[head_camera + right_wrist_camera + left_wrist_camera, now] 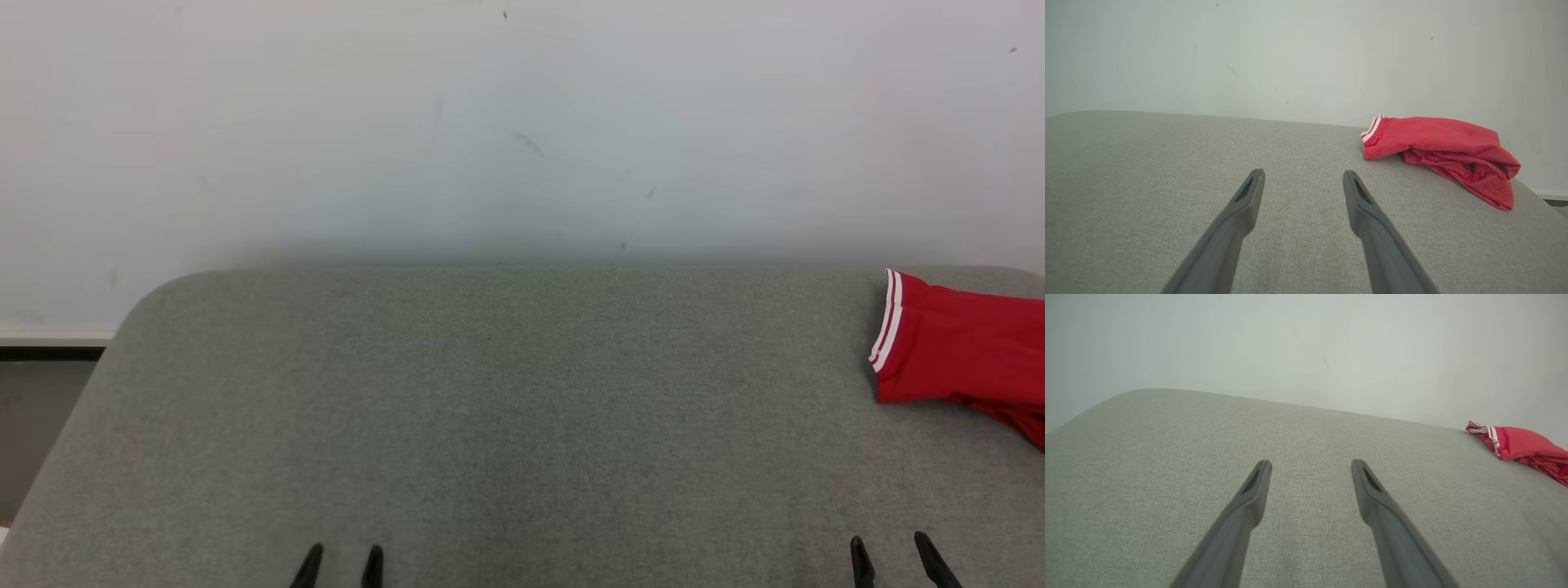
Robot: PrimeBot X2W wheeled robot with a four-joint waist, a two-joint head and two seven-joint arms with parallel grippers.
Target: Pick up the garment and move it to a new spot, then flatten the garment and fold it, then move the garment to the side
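the red garment (959,351), with a white-striped hem, lies loosely bunched at the far right corner of the grey fabric-topped bench (506,408), close to the pale, lightly scuffed wall (522,122). the left tool (344,554) and right tool (890,543) are at the near edge, fingers spread, holding nothing, both apart from the garment
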